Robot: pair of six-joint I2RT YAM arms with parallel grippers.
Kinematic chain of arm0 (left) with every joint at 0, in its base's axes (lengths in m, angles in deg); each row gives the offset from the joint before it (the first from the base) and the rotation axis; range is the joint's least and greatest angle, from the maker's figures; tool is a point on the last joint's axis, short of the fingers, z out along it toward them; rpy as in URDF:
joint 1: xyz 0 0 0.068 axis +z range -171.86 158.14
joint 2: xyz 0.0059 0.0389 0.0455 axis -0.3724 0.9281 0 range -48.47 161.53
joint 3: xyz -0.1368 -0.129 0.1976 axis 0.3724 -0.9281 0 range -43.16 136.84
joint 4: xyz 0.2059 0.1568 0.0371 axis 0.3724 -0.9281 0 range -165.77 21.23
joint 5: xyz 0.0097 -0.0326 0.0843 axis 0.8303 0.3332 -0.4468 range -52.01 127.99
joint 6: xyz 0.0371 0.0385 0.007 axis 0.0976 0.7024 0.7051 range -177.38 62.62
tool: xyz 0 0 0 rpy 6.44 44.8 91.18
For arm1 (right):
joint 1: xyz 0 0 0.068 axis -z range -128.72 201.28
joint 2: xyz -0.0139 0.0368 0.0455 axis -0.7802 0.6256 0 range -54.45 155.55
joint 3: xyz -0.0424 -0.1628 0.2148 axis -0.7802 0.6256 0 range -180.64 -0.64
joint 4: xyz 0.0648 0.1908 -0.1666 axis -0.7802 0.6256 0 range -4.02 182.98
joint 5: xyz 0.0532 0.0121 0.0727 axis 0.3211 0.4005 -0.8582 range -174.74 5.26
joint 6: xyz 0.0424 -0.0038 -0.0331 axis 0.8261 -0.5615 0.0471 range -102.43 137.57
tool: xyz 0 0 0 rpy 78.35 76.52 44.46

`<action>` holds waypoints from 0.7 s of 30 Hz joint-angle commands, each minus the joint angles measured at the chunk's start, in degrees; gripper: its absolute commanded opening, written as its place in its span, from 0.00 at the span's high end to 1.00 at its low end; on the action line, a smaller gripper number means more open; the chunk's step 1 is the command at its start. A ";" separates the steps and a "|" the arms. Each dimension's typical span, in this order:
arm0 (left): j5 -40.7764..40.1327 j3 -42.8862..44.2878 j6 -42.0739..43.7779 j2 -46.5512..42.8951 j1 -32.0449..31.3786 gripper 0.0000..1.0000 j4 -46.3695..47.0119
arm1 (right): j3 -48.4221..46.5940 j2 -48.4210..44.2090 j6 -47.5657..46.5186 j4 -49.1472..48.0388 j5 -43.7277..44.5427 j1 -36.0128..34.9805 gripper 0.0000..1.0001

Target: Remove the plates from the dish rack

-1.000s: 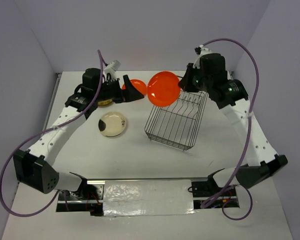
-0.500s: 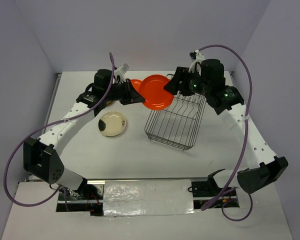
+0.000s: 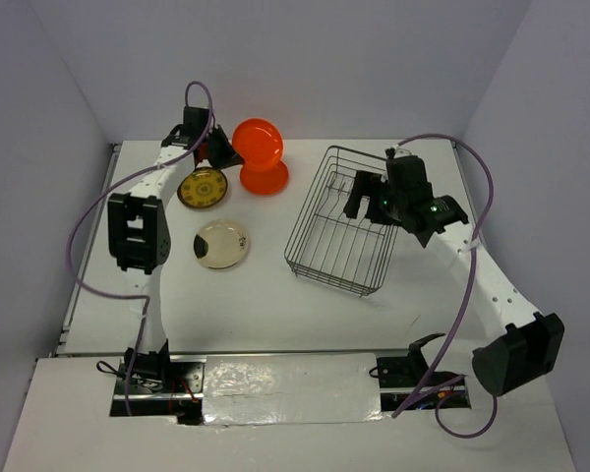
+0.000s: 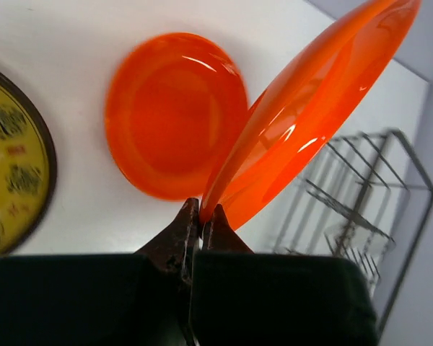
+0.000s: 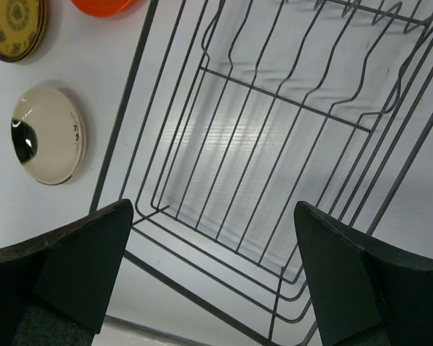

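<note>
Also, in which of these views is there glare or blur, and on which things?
Left wrist view: white glare streaks on the held orange plate, and the yellow-brown plate at the left edge looks slightly soft. Right wrist view: the dish rack wires are sharp, while the near fingers are dark and out of focus. Top view: even light, only faint shadows.

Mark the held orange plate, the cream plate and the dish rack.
held orange plate [image 4: 310,119], left wrist view, middle of its tilted face
cream plate [image 3: 221,243], top view, its centre
dish rack [image 3: 308,205], top view, its left rim
</note>
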 commanded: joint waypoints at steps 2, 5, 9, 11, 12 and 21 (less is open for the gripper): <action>1.12 18.36 0.22 13.32 0.47 1.00 -9.89 | 4.02 -8.24 -0.19 -3.43 0.06 -0.25 0.00; 2.26 20.43 -0.66 17.64 0.82 0.92 -9.21 | 8.50 -11.42 0.34 -6.07 -2.58 -0.51 0.00; 3.93 16.31 -1.80 17.30 0.83 0.85 -4.99 | 9.48 -13.80 -0.01 -6.16 -3.11 -0.78 0.00; 4.81 14.55 -1.80 16.77 0.48 0.76 -3.76 | 8.96 -13.63 -0.19 -5.72 -3.19 -0.78 0.00; 4.73 14.19 -1.63 15.98 0.39 0.73 -3.92 | 8.69 -13.54 -0.28 -5.80 -3.28 -0.86 0.00; 1.04 11.02 -0.31 6.40 -0.58 0.01 -8.40 | 9.39 -13.45 0.43 -6.51 -3.99 -0.86 0.00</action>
